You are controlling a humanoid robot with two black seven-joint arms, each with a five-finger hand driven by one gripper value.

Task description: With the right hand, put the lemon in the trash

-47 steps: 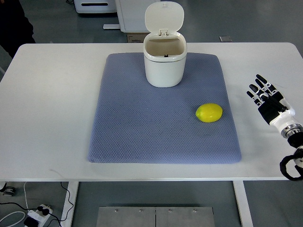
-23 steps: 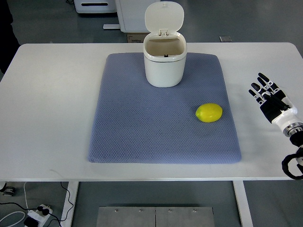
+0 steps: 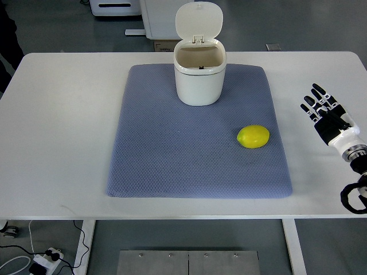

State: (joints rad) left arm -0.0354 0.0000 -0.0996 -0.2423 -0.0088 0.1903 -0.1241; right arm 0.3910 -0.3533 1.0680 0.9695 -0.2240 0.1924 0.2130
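A yellow lemon (image 3: 253, 137) lies on the right part of a blue-grey mat (image 3: 172, 143). At the mat's far edge stands a white trash bin (image 3: 199, 74) with its lid flipped up, showing a bare inside. My right hand (image 3: 323, 107) is over the white table to the right of the mat, well apart from the lemon. Its black fingers are stretched out and hold nothing. The left arm does not show.
The white table (image 3: 63, 132) reaches to all sides of the mat. A person's dark clothing (image 3: 6, 31) shows at the top left edge. Cables and a power strip (image 3: 43, 260) lie on the floor at the lower left.
My right hand has drifted slightly to the right and up the picture, staying open. The lemon and bin have not moved.
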